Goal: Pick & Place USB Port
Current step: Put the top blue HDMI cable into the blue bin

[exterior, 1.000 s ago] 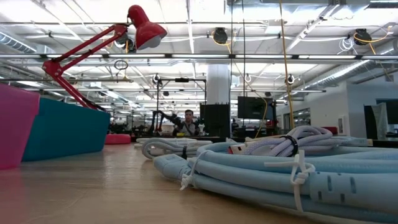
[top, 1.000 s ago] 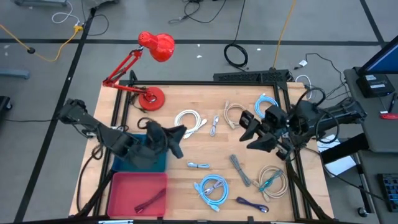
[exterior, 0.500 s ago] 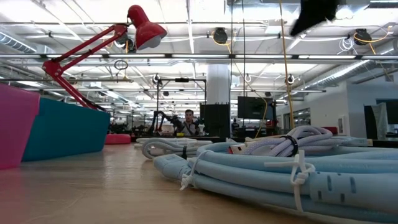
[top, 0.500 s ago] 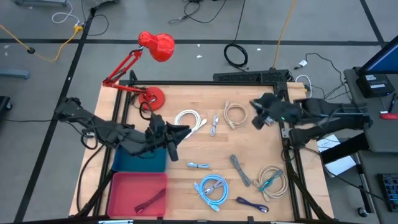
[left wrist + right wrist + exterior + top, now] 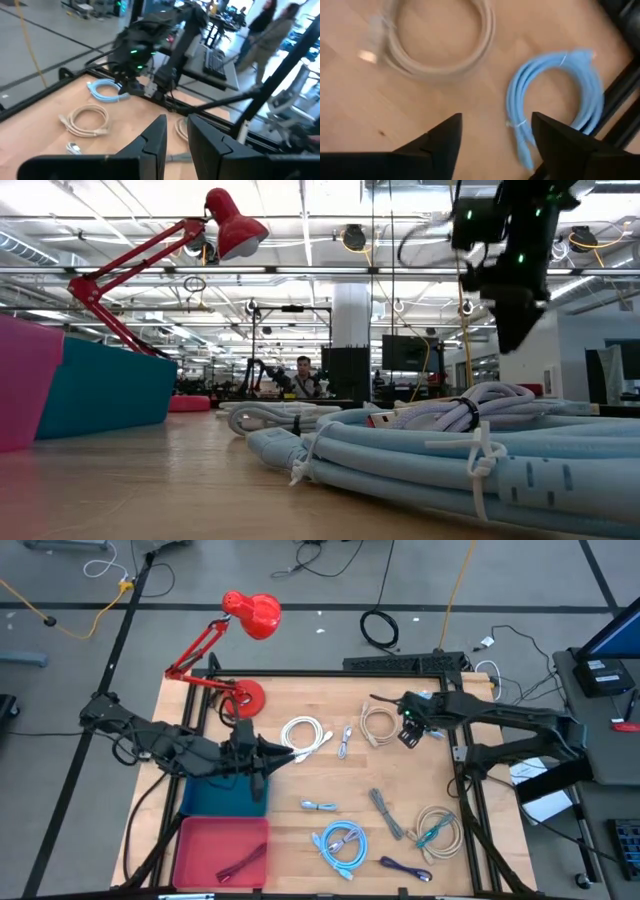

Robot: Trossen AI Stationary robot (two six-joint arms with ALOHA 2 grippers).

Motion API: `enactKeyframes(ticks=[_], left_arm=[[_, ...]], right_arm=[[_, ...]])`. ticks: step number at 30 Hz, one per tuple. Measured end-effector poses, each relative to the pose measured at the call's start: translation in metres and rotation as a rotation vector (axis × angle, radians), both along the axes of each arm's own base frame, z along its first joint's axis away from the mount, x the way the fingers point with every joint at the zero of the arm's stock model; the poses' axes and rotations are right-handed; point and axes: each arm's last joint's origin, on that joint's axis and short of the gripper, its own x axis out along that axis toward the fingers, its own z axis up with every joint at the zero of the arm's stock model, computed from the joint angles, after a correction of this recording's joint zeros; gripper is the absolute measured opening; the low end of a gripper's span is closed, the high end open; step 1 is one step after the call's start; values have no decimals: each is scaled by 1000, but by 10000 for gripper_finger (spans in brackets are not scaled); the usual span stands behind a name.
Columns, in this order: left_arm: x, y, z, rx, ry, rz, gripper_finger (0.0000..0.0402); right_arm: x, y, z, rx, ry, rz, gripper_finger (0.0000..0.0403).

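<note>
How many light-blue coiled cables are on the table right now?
2. One light-blue cable lies near the table's front edge; the other light-blue coil lies below the right gripper, mostly covered from above. More may be hidden under the arms.

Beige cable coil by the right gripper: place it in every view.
High view: beige coil at the table's back right, beside the right gripper.
Low view: cannot be picked out.
Left wrist view: flat on the wood, near the light blue coil.
Right wrist view: ahead of the gripper, beside that blue coil.
Shared landmark: the light blue coil.
</note>
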Motion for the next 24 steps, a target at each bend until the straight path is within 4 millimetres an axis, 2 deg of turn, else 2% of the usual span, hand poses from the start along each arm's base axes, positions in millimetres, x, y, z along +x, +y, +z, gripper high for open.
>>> enactKeyframes(ticks=[4, 8, 16, 24], left_arm=[[-4, -8, -1, 3, 8, -47, 78], [-5, -12, -1, 1, 7, -65, 78], [-7, -16, -1, -19, 5, -78, 78], [-11, -21, 0, -53, -1, -93, 78]], right_arm=[[4, -10, -23, 50, 39, -38, 271], [9, -19, -40, 77, 61, -49, 284], [9, -32, -59, 55, 160, -61, 278], [-4, -41, -78, 48, 167, -138, 275]])
